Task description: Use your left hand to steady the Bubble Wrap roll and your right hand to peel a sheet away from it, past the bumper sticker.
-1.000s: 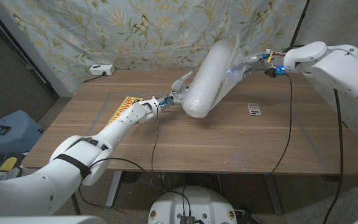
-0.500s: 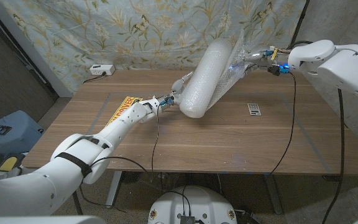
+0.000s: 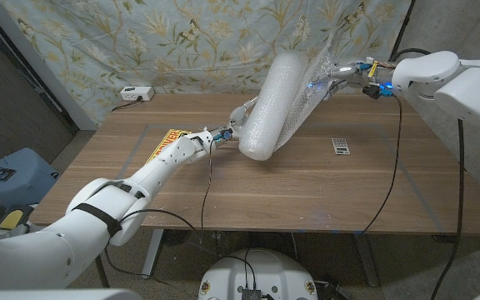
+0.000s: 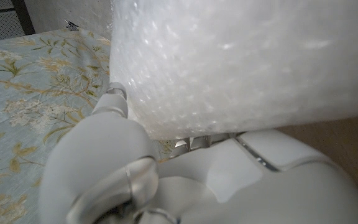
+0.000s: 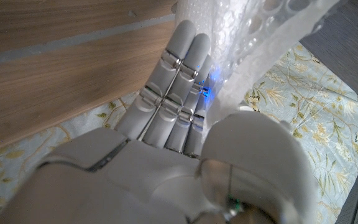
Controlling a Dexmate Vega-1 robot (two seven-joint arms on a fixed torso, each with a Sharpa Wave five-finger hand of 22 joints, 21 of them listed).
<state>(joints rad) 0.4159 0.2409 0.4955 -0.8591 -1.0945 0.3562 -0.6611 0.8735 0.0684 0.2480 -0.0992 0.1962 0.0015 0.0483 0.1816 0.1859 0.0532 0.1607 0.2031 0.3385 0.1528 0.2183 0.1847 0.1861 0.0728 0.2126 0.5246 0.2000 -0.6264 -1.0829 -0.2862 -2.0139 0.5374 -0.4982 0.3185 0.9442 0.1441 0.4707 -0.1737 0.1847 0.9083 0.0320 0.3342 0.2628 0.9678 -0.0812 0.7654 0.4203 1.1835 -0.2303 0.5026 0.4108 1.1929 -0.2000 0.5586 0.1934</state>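
Moved up and outward over the last second, that right hand (image 3: 338,73), dragging the loose clear sheet of bubble wrap (image 3: 313,82) further off the fat white cylinder of rolled bubble wrap (image 3: 272,104), which also looks tipped a bit steeper and nudged toward the left hand (image 3: 238,118). Roll held tilted over the middle-back of the brown wooden table (image 3: 307,183), up off the wood between the two hands. Left fingers (image 4: 118,102) pressed against the lower side of the roll, more a brace than a full wrap-around grip as far as the wrist view shows. Right fingers (image 5: 182,68) laid along the sheet with the thumb clamped over it, so pinching the film. Mid-peel by the look of it. Next up, probably a longer pull up and to the right, away from the yellow and black bumper sticker (image 3: 162,143) lying flat over on the left side, well apart from the sheet for now. Film looks flimsy, crinkly, see-through; likely to stretch or slip if yanked.
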